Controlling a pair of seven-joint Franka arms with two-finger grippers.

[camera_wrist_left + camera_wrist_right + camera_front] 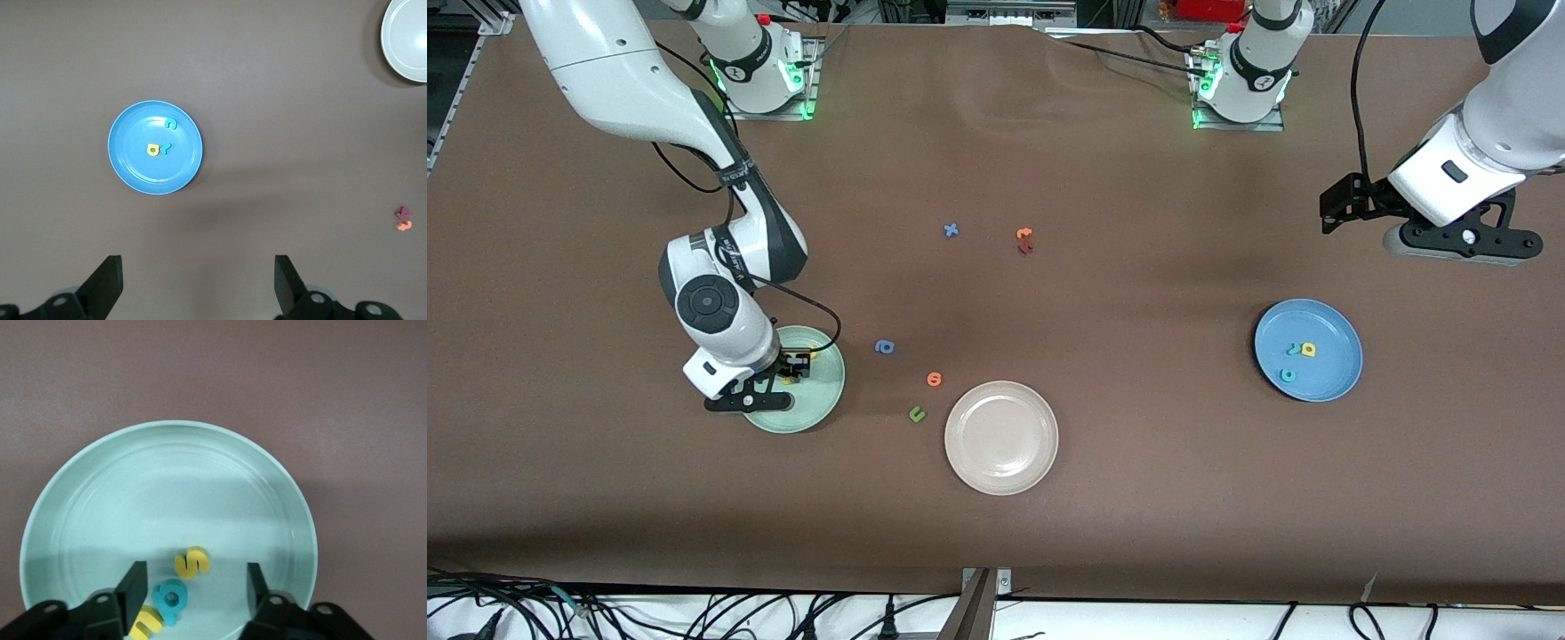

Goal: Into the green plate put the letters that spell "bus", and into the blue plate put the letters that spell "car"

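Note:
The green plate (820, 402) sits toward the right arm's end of the table. My right gripper (791, 368) hangs low over it, open and holding nothing. In the right wrist view the plate (167, 480) holds a yellow "s" (192, 562), a teal "b" (170, 600) and a second yellow letter (145, 621), all lying loose under the right gripper (193, 577). The blue plate (1334, 356) holds a yellow "a" (1308, 349), a teal "r" (1293, 348) and a teal "c" (1288, 375). My left gripper (1338, 209) waits open, up in the air beside that plate (133, 167).
A beige-white plate (1001, 437) stands near the table's middle, nearer the front camera. Loose letters lie between it and the green plate: a blue round one (885, 347), an orange one (934, 380), an olive "u" (916, 413). Farther off lie a blue "x" (951, 230) and an orange-and-red pair (1024, 240).

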